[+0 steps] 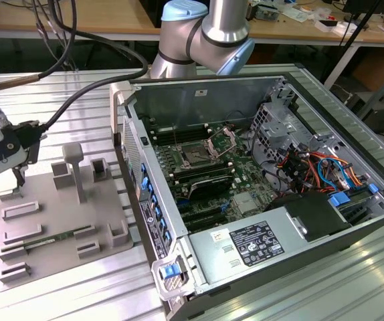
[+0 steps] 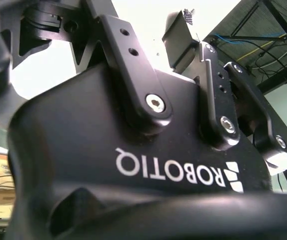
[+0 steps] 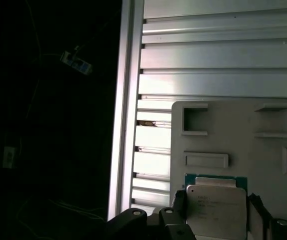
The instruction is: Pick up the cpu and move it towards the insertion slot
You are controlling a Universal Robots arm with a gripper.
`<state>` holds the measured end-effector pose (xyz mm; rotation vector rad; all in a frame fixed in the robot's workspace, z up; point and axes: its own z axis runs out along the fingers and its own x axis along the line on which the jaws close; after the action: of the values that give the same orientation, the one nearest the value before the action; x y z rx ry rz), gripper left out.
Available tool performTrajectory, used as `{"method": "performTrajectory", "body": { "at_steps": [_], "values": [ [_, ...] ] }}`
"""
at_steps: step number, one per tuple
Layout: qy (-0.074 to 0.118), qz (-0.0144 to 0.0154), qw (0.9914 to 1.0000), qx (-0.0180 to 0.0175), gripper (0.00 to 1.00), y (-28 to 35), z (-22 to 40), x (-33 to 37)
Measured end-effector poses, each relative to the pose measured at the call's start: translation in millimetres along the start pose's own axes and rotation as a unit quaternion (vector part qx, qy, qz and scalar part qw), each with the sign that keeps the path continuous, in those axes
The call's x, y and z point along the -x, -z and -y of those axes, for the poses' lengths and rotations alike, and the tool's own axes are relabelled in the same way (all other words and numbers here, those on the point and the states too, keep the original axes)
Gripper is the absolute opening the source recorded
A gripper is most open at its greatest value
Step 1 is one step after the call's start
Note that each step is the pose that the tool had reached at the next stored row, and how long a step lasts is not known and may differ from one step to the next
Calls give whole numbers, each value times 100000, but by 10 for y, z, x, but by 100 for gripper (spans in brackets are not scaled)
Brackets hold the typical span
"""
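Note:
The cpu [image 3: 216, 209], a flat square chip with a silvery top and a thin green rim, sits between my gripper's two dark fingers [image 3: 179, 204] in the first wrist view. My gripper [image 3: 216, 215] is shut on the chip's two sides, just over the grey fixture plate [image 3: 263, 150]. In the exterior view my gripper [image 1: 5, 182] hangs at the far left, over the plate's corner. The insertion slot [image 1: 195, 156], a square socket with a dark centre, lies on the motherboard inside the open computer case, well towards the exterior view's right of my gripper. Its metal retention frame [image 1: 222, 142] stands raised.
The grey fixture plate [image 1: 58, 221] carries raised blocks, a tall post [image 1: 75, 170] and a narrow green memory stick [image 1: 45, 239]. The case's side wall [image 1: 138, 180] stands between plate and motherboard. A thick black cable [image 1: 78, 93] runs to the wrist. A power supply [image 1: 252, 244] fills the case's near end.

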<state>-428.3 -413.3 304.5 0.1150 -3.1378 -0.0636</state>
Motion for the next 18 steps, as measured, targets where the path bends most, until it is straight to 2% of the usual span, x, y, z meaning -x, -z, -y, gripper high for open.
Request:
{"method": "performTrajectory", "body": {
  "at_steps": [18],
  "values": [
    [-1,4,100000,3,55,90,-4,0]
  ]
}}
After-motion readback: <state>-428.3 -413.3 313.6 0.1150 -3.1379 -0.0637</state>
